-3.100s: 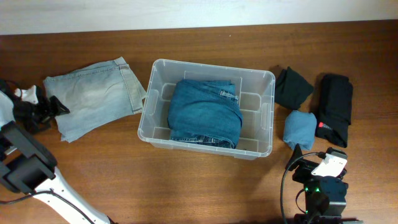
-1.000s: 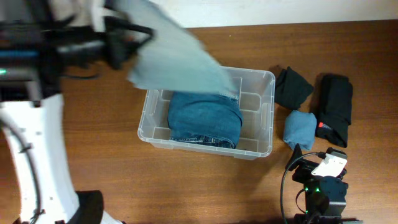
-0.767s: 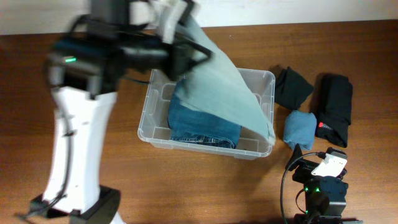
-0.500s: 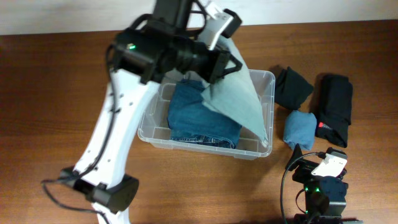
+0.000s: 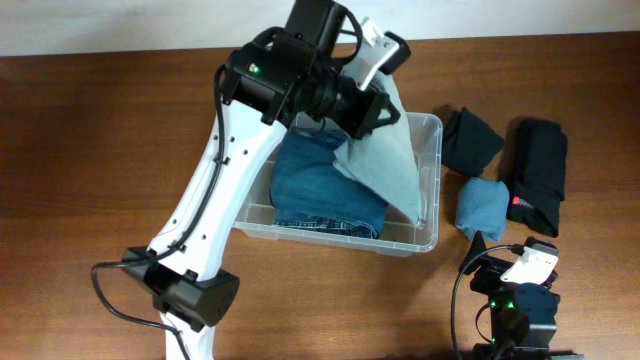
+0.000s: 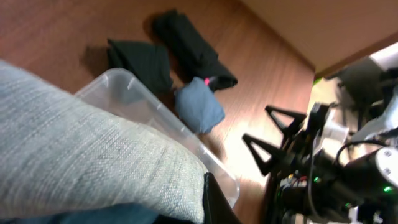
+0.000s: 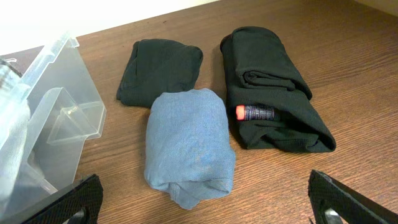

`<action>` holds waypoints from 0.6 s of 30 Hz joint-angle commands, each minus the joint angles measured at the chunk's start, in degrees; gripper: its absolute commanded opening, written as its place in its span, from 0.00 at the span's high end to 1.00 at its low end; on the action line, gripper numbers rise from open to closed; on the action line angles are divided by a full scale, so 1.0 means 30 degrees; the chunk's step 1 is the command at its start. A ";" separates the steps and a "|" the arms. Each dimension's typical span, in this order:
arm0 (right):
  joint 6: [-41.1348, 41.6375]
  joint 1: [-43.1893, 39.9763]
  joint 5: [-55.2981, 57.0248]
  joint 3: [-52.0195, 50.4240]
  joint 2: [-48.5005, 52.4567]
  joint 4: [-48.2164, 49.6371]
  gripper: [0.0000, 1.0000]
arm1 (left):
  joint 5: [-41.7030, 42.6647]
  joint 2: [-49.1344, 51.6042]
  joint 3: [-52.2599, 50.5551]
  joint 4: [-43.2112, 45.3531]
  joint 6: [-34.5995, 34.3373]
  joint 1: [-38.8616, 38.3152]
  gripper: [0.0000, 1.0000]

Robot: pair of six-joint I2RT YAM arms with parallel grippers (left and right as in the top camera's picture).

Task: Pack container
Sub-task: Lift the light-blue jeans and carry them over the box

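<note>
The pale jeans (image 5: pixel 385 160) have left the desk (image 5: pixel 120 250) and hang from the left pincer's (image 5: pixel 372 100) grip into the container (image 5: pixel 430 235) beneath it, over dark jeans (image 5: pixel 310 185); three bundles (image 5: pixel 482 207) before the open right pincer (image 5: pixel 478 248) remain unpacked.

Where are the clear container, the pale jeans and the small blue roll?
container (image 5: pixel 400 243), overhead view, its front wall.
pale jeans (image 5: pixel 385 160), overhead view, middle of the hanging cloth.
small blue roll (image 7: pixel 186 146), right wrist view, middle of its top.

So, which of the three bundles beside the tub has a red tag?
The long black roll farthest from the tub; the small black bundle and the blue bundle show none.
</note>
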 commanded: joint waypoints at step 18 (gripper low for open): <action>0.0138 0.0066 0.0036 -0.0138 -0.0095 -0.0007 0.01 | -0.6346 0.0554 0.0299 -0.2907 0.1209 0.1260 0.99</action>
